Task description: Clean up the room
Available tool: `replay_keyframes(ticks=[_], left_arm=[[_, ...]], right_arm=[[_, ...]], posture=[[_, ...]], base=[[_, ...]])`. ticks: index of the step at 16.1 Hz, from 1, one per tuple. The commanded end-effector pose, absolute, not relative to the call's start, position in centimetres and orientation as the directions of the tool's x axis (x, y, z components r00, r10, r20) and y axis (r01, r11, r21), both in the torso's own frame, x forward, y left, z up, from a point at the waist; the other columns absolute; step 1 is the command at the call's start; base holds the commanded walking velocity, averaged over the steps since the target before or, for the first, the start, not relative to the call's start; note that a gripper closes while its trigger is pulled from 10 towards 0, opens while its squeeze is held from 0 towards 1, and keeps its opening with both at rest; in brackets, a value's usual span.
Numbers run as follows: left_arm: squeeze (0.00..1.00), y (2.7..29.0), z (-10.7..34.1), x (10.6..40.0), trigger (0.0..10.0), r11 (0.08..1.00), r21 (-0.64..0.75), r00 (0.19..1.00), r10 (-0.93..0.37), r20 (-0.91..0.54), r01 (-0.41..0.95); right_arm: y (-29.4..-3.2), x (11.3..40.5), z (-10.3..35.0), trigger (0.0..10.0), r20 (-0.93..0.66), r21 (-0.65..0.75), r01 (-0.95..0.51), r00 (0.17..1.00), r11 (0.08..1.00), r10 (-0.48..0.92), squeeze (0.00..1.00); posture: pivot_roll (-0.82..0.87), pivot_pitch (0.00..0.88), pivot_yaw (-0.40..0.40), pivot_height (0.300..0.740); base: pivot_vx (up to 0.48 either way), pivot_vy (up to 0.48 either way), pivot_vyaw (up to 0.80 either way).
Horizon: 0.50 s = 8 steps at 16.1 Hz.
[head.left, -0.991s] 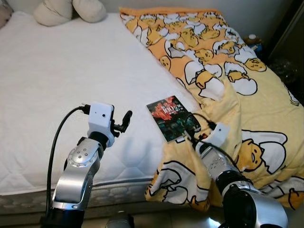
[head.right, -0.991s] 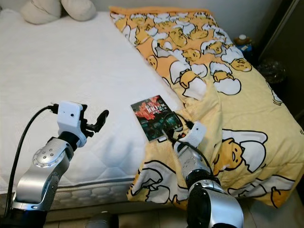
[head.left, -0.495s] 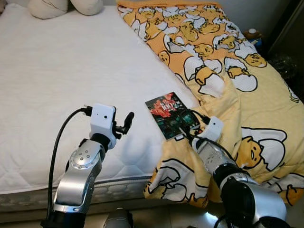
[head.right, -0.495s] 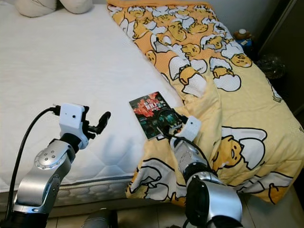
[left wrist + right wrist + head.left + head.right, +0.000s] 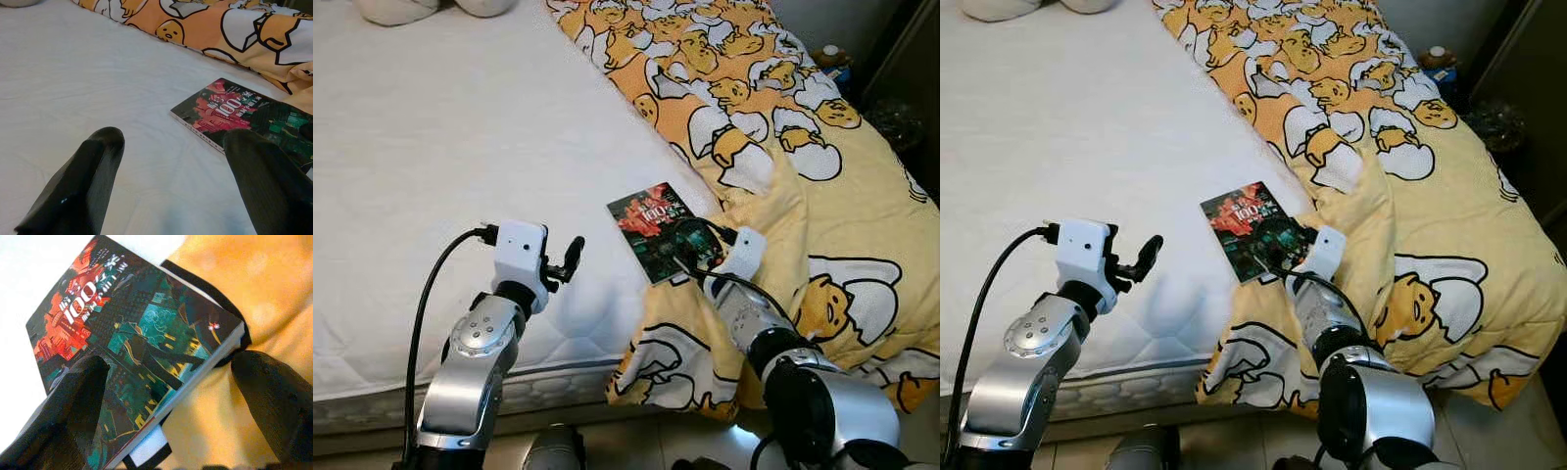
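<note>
Reaching over the bed's edge, the right gripper (image 5: 166, 396) spreads its fingers wide around the near end of a book (image 5: 664, 231), not yet closed on it. The book lies on the white mattress (image 5: 440, 147) against the yellow blanket (image 5: 822, 196), its near corner partly hidden. The left gripper (image 5: 171, 191) hovers open nearby.

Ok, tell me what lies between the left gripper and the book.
Only bare white mattress. In the left wrist view, wrinkled sheet runs from the left gripper to the book, nothing on it.

Red-green book (image 5: 658, 228) (yellow egg-print blanket (image 5: 783, 127))
</note>
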<state>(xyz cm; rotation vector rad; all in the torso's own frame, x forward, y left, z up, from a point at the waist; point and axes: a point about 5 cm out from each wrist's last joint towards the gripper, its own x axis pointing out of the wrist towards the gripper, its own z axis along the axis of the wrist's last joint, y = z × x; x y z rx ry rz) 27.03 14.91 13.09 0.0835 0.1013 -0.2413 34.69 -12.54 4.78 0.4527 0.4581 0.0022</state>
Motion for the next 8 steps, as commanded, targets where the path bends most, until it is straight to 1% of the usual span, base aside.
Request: replay_keyframes(ticks=[1,2,4,6,8], left_arm=[[0.0,14.8,13.5,26.9,10.0,0.966,0.081,0.966,-0.237,-0.105,0.246],[0.0,14.8,13.5,26.8,10.0,0.965,0.085,0.965,-0.239,-0.106,0.248],[0.0,14.9,13.6,26.8,10.0,0.965,0.091,0.966,-0.237,-0.105,0.247],[0.0,15.0,13.6,26.8,10.0,0.965,0.094,0.966,-0.236,-0.106,0.246],[0.0,15.0,13.6,26.6,10.0,0.965,0.094,0.966,-0.237,-0.107,0.247]], right_arm=[[-12.1,35.0,5.2,10.0,-0.423,0.382,0.076,0.901,0.921,0.102,0.0],[-12.0,35.3,5.6,0.0,-0.398,0.376,0.062,0.912,0.925,0.1,0.0],[-11.4,35.8,6.5,0.0,-0.358,0.372,0.031,0.927,0.928,0.112,0.0],[-11.0,35.8,6.5,0.0,-0.357,0.371,0.022,0.926,0.928,0.12,0.0],[-10.6,35.7,6.4,0.0,-0.359,0.406,0.028,0.924,0.913,0.132,0.0]], posture=[[0.29,0.157,-0.021,0.74],[0.3,0.158,-0.019,0.74],[0.3,0.158,-0.019,0.74],[0.3,0.158,-0.019,0.74],[0.31,0.16,-0.023,0.74]], base=[[0.0,0.0,0.0],[0.0,0.0,0.0],[0.0,0.0,0.0],[0.0,0.0,0.0],[0.0,0.0,0.0]])
